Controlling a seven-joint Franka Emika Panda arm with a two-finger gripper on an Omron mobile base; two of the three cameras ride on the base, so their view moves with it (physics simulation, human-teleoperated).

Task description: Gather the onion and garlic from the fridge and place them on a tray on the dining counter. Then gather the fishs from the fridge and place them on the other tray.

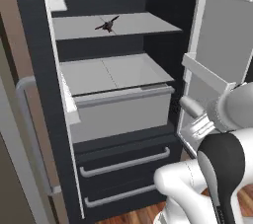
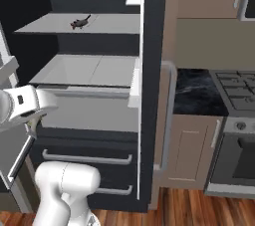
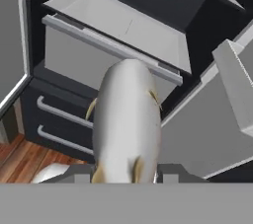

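Fish [image 3: 127,119] in gripper [image 3: 126,172], close-up.

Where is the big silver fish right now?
The fish is clamped in the gripper, filling the middle of the hand view, in front of the open fridge's pale bin.

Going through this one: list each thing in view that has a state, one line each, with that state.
fridge: both doors swung open.
bin: pushed in under the lower shelf.
two lower drawers: shut.
fish in hand: clamped between the fingers, lifted in front of the fridge.
small dark fish: lying on the upper shelf, untouched.
gripper: shut on the fish.
oven: door shut.
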